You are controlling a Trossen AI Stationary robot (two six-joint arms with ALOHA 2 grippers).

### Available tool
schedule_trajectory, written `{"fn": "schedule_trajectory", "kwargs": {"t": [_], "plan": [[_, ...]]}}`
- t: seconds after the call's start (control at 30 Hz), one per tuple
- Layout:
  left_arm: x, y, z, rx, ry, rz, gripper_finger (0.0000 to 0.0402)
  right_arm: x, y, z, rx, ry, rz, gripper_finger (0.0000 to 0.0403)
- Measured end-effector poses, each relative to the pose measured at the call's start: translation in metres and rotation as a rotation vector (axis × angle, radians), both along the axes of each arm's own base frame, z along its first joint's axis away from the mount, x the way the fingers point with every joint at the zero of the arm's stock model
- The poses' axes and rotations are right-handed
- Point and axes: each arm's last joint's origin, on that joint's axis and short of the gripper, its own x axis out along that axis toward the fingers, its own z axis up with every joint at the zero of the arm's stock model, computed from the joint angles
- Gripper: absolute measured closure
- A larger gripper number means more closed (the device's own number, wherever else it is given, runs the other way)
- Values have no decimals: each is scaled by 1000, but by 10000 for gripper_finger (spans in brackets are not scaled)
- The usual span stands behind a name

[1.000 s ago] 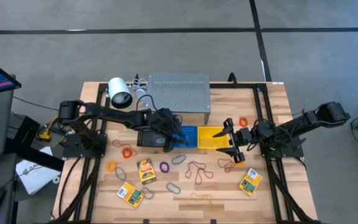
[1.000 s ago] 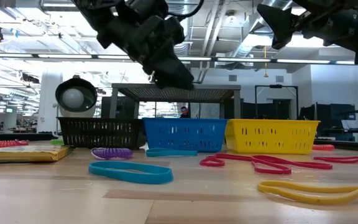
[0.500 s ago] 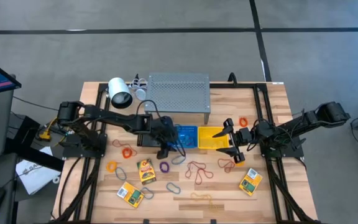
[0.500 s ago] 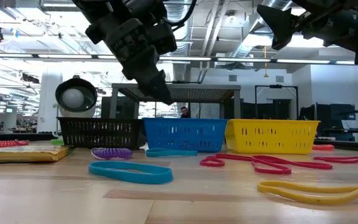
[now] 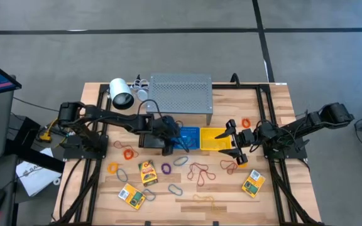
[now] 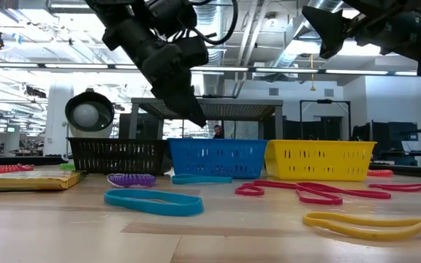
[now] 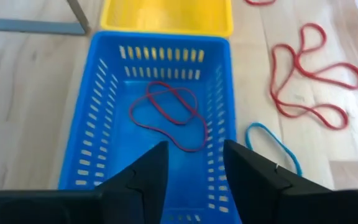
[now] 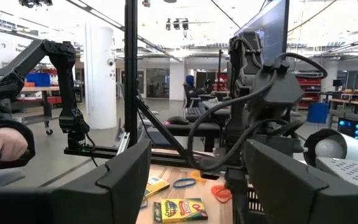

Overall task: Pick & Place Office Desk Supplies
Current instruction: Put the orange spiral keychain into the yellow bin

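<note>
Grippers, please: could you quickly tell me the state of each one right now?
Left gripper: open, empty, above the blue basket that holds a red band.
Right gripper: open, empty, raised beside the yellow basket.

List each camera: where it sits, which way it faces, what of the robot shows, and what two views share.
High: overhead, straight down; both arms, left gripper by the blue basket.
Low: table height, level across; left arm above the baskets.
Left wrist: down into the blue basket, a red band inside; own fingers.
Right wrist: level across the table; own right gripper open.
Shared: the blue basket, in the high, low and left wrist views.
</note>
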Motion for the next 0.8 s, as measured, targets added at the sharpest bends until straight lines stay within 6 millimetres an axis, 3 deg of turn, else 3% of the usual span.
{"fn": "schedule_trajectory", "kwargs": {"t": [0.2, 0.47, 0.6, 0.8], "plan": [[-9, -7, 14, -7, 1, -14, 253, 0, -1, -2, 3, 19, -24, 148], [-38, -12, 39, -15, -87, -17, 253, 0, -7, -3, 53, 95, -242, 148], [-60, -12, 46, -12, -139, -15, 253, -1, -10, 9, 39, 166, -266, 148], [-86, -12, 45, -26, -283, 4, 253, -14, -16, 47, 24, 376, -296, 148]]}}
